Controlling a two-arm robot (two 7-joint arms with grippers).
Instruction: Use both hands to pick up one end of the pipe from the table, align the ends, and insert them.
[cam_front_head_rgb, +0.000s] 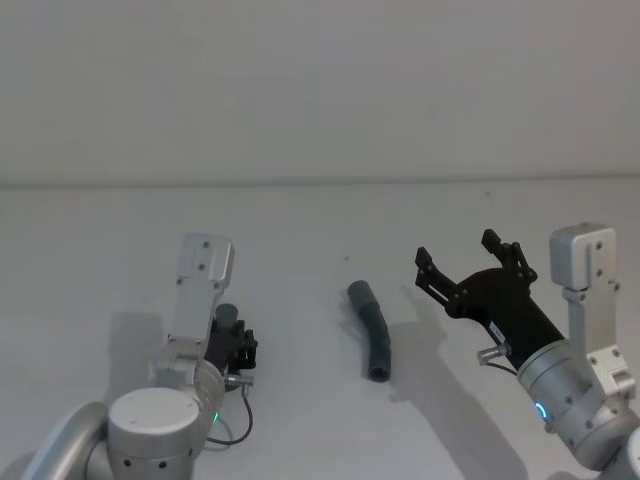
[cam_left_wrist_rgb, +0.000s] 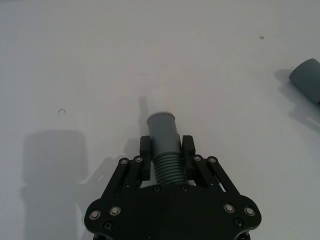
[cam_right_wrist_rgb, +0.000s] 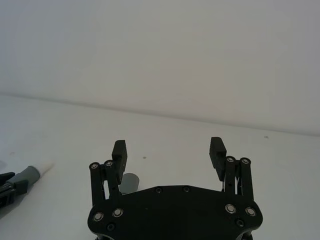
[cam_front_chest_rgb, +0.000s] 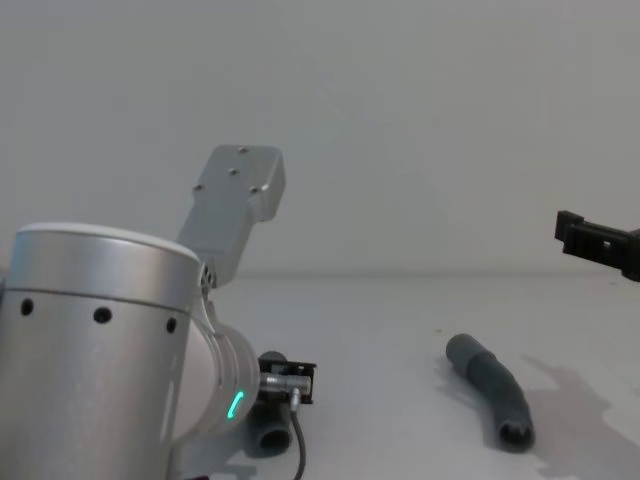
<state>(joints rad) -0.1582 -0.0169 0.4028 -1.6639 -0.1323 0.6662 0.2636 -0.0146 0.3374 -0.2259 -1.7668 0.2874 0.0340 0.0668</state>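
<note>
Left gripper (cam_left_wrist_rgb: 167, 146) clenched on ribbed hose (cam_left_wrist_rgb: 162, 131), near-left, cuff pointing forward. Right gripper (cam_front_head_rgb: 458, 252) released, hovering right of second hose (cam_front_head_rgb: 372, 328), which lies mid-table (cam_front_head_rgb: 300, 220). Advice: descend over ribs, grasp squarely, leave near mouth (cam_front_chest_rgb: 515, 435) free.

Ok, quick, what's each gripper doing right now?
Left gripper: closed on the ribbed pipe piece.
Right gripper: open, holding nothing.

Hose pc (cam_left_wrist_rgb: 163, 131) clamped, other pc (cam_front_head_rgb: 375, 335) loose
</note>
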